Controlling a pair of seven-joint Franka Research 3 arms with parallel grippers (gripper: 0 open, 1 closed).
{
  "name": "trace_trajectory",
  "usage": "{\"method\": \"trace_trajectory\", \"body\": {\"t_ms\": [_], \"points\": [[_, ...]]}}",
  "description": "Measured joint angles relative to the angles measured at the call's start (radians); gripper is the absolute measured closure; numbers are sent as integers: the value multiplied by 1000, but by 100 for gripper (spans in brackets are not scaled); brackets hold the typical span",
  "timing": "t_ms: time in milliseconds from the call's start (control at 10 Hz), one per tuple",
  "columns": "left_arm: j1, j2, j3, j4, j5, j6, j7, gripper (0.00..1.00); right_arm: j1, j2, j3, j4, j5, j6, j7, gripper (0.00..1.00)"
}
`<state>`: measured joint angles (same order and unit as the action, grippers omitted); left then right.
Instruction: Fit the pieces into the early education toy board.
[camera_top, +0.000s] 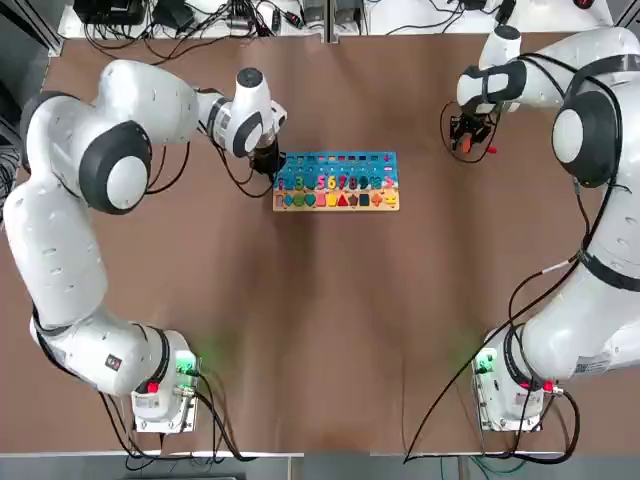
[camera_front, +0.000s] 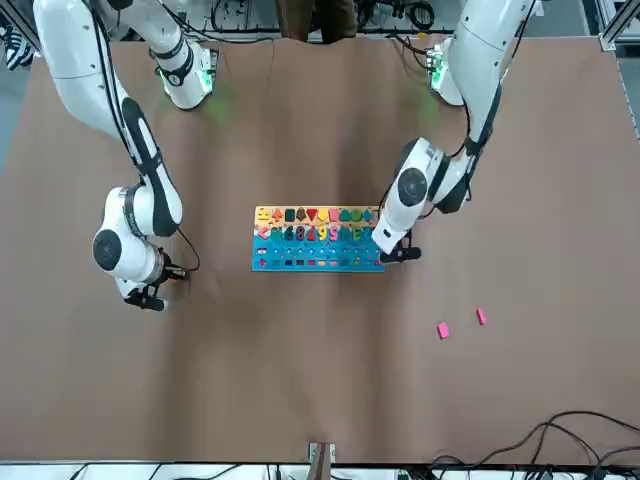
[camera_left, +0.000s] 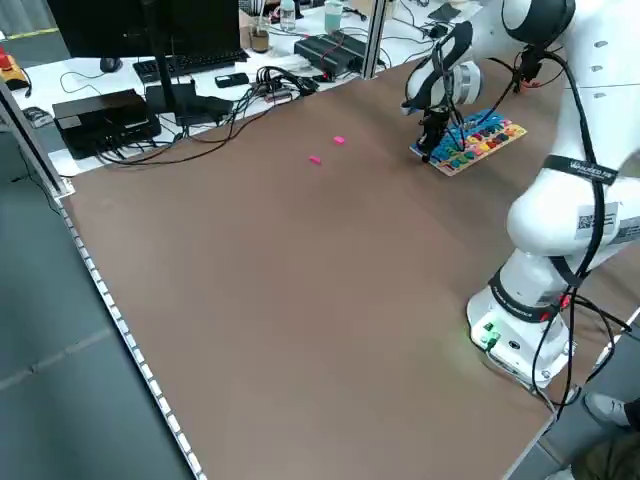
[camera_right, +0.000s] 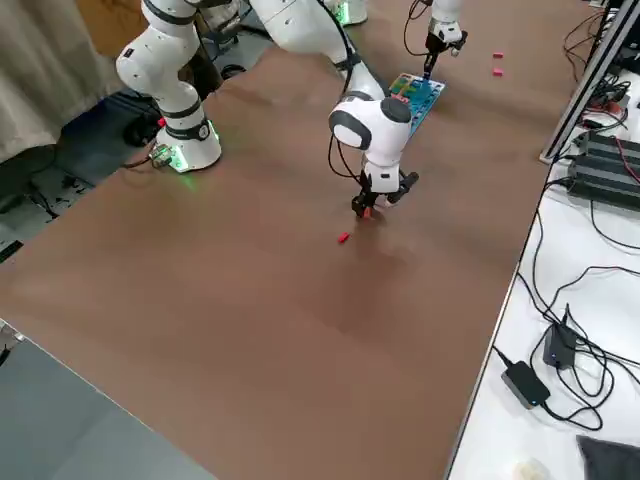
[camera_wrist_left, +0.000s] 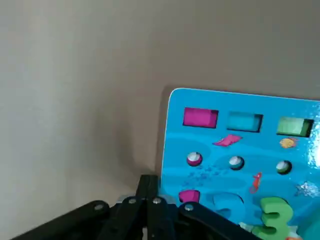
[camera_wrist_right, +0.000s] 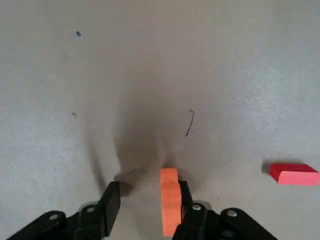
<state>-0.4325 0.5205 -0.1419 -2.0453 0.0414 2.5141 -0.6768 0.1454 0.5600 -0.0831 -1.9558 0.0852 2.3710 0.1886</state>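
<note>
Blue-and-tan toy board (camera_top: 337, 180) sat beside the left gripper (camera_top: 265, 163), jaws closed; right gripper (camera_wrist_right: 145, 200), jaws parted, straddled an orange piece (camera_wrist_right: 170, 200).

The toy board (camera_wrist_left: 240, 165) runs off the left wrist view's edge — its lower rows cut away

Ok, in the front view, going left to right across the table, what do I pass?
Right gripper with the orange piece → toy board → left gripper at the board's edge → first pink piece → second pink piece.
</note>
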Motion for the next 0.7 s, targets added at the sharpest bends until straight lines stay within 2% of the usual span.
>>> {"method": "trace_trajectory", "body": {"t_ms": [700], "points": [[-56,14,-5,33,-4,0,-43,99,7,-4,7,9,6,-39,29,44]]}}
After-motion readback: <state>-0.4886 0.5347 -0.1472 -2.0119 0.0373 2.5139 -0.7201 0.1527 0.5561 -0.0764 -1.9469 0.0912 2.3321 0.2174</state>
